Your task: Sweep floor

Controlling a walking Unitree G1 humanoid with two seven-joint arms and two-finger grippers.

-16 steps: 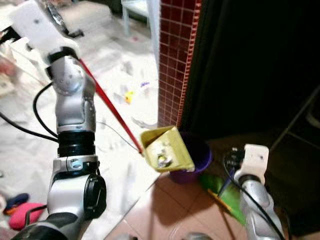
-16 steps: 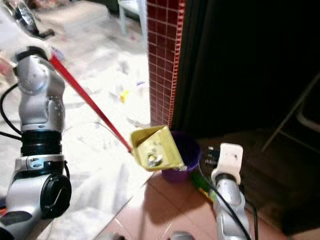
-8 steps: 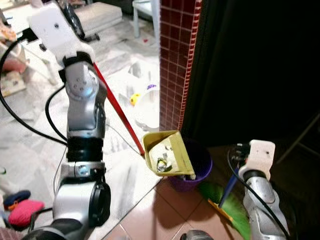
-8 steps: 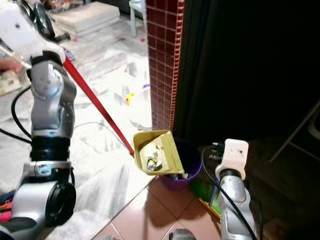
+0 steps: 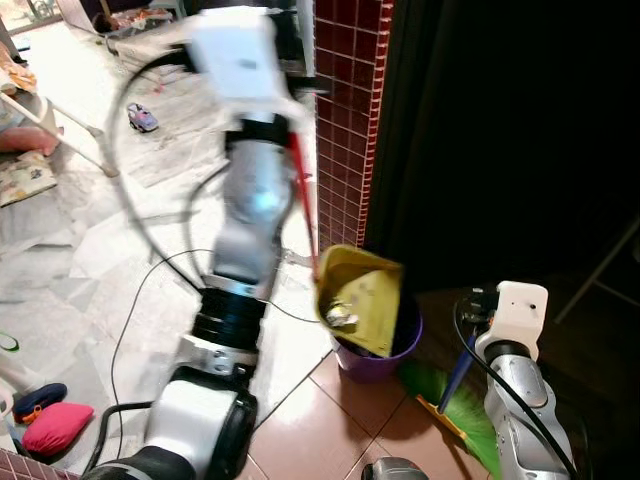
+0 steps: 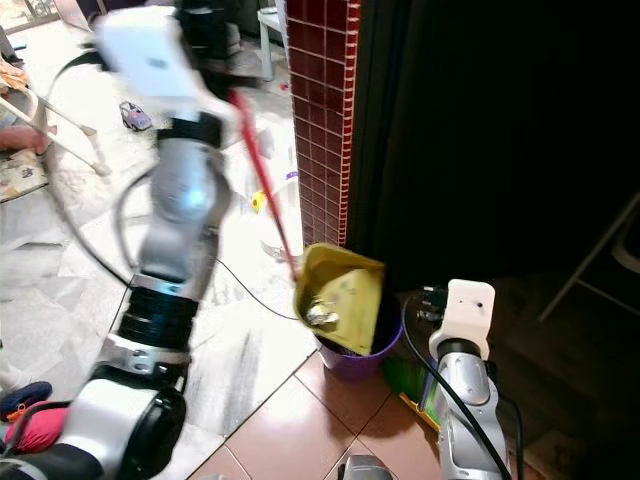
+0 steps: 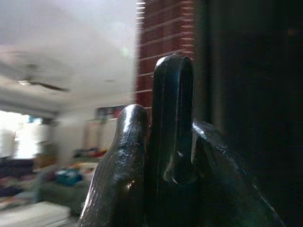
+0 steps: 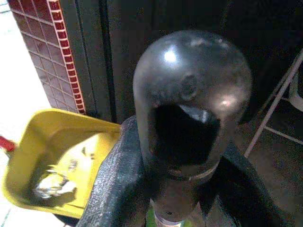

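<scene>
Tiled floor (image 5: 300,430): we tilt yellow dustpan (image 5: 362,297) over purple bin (image 5: 378,352), dumping debris; left gripper (image 7: 161,189) clamps red handle (image 5: 303,205), right gripper (image 8: 177,189) clamps broom (image 5: 458,405).

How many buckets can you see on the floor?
1: a small purple plastic bucket stands on the tiled floor beside the red tiled pillar, right under the tipped yellow plastic dustpan. The dark doorway behind could hide more.
</scene>
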